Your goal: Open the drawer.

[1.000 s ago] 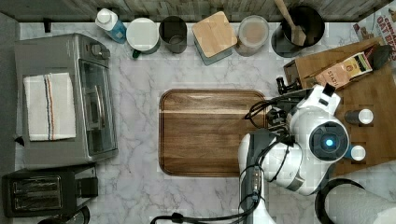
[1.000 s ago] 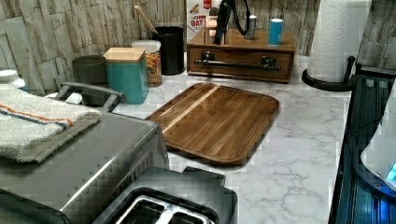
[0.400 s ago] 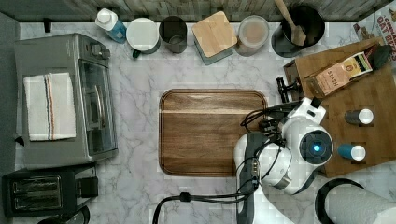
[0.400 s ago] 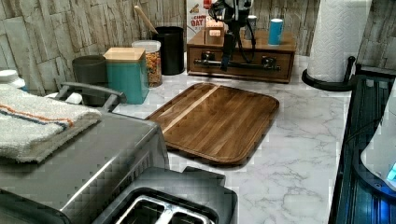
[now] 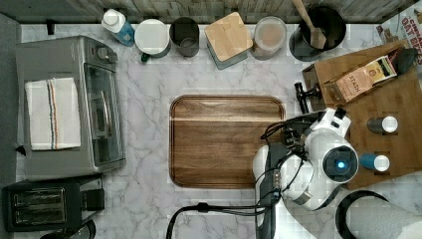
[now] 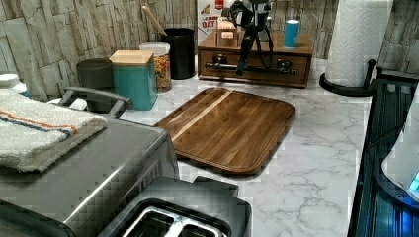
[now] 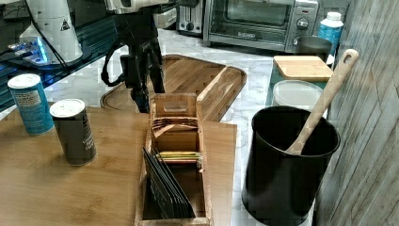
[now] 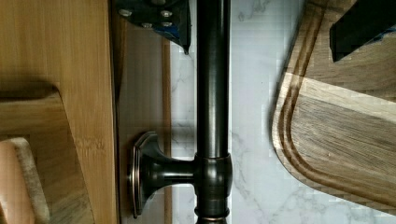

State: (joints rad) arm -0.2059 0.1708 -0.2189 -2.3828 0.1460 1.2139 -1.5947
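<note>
The drawer [image 6: 267, 78] sits shut in the low bamboo box at the back of the left view, its black bar handle [image 6: 272, 70] running across the front. My gripper [image 6: 241, 69] hangs down in front of it at handle height. The wrist view shows the handle [image 8: 212, 93] between my open fingers [image 8: 163, 18], one on the drawer side and one over the cutting board side, neither pressing on the bar. From above, my gripper [image 5: 297, 130] is at the box's edge, below the handle's end bracket [image 5: 301, 95]. In the right view my gripper [image 7: 148, 92] drops behind the box's far edge.
A dark wooden cutting board [image 5: 226, 139] lies just in front of the drawer. Two cans [image 5: 380, 124] and a wooden tea box [image 7: 174, 155] stand on the bamboo top. A paper towel roll [image 6: 356, 39] and a black utensil pot [image 5: 318, 30] flank it. A toaster oven [image 5: 69, 104] stands opposite.
My gripper has come down from above the bamboo box to handle height, and the arm has shifted slightly along the drawer front. The drawer has not moved.
</note>
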